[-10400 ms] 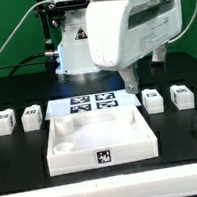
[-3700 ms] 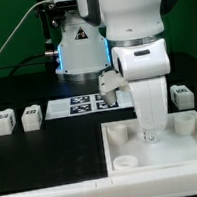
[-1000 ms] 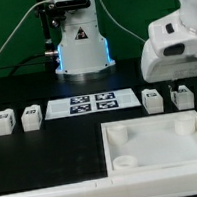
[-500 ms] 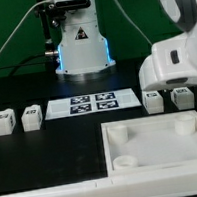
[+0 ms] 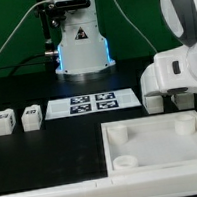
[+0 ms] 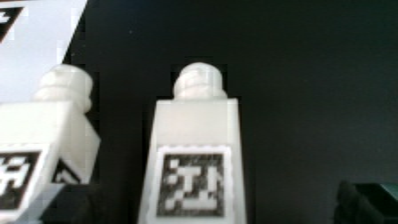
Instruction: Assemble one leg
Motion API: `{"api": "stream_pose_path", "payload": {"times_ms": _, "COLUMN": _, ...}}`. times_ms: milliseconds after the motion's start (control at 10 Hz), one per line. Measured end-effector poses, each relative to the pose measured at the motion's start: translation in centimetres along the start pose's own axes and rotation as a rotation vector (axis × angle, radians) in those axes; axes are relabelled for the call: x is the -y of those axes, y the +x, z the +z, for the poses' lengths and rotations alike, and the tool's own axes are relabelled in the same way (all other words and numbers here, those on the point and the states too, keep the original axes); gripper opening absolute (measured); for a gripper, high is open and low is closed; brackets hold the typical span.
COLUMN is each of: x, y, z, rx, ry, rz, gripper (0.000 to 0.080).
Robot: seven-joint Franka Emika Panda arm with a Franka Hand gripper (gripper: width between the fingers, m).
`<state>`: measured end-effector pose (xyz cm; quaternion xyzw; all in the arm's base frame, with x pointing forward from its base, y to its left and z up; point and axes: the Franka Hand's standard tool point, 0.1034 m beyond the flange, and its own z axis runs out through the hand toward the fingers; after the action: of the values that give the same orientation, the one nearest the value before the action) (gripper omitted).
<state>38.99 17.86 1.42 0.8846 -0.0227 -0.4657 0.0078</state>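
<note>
Jaws wide, empty, over leg (image 6: 196, 150)

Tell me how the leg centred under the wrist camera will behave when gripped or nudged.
The leg looks like rigid moulded plastic, so it probably won't flex. Its flat sides should suit a pinch, though the smooth surface may slip slightly. Being small, it is likely light; a nudge could slide it against the neighbouring leg.

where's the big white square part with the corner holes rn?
Exterior view's front right: the square part lies flat just in front of the right-hand pair of legs; the marker board is behind it toward that view's left.
</note>
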Motion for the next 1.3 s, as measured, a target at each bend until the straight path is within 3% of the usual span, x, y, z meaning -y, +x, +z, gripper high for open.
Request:
{"api": "stream_pose_path", "payload": {"times_ms": 300, "x": -0.13, "y": 0.11, "z": 0.89, "rx": 0.0, "ry": -0.001, "rz": 0.002, "gripper": 0.0649}}
{"api": "stream_pose_path", "payload": {"times_ms": 700, "x": -0.13, "y": 0.13, "z": 0.94, "rx": 0.0, "ry": -0.001, "rz": 0.002, "gripper": 0.0649}}
{"api": "stream_pose_path", "payload": {"times_ms": 800, "x": -0.13, "y": 0.13, "z": 0.94, "rx": 0.0, "ry": -0.001, "rz": 0.002, "gripper": 0.0521}}
{"api": "stream_pose_path", "payload": {"times_ms": 900, "x": -0.13, "y": 0.13, "z": 0.94, "rx": 0.0, "ry": -0.001, "rz": 0.002, "gripper": 0.0521}}
{"api": "stream_pose_path", "payload": {"times_ms": 1000, "x": -0.13, "y": 0.13, "z": 0.94, "rx": 0.0, "ry": -0.001, "rz": 0.002, "gripper": 0.0385}}
{"api": "stream_pose_path", "payload": {"times_ms": 1100, "x": -0.13, "y": 0.13, "z": 0.94, "rx": 0.0, "ry": -0.001, "rz": 0.002, "gripper": 0.0385}}
{"api": "stream_pose_path", "payload": {"times_ms": 1200, "x": -0.13, "y": 0.13, "z": 0.94, "rx": 0.0, "ry": -0.001, "rz": 0.002, "gripper": 0.0288}}
{"api": "stream_pose_path", "payload": {"times_ms": 1300, "x": -0.13, "y": 0.13, "z": 0.94, "rx": 0.0, "ry": -0.001, "rz": 0.002, "gripper": 0.0288}}
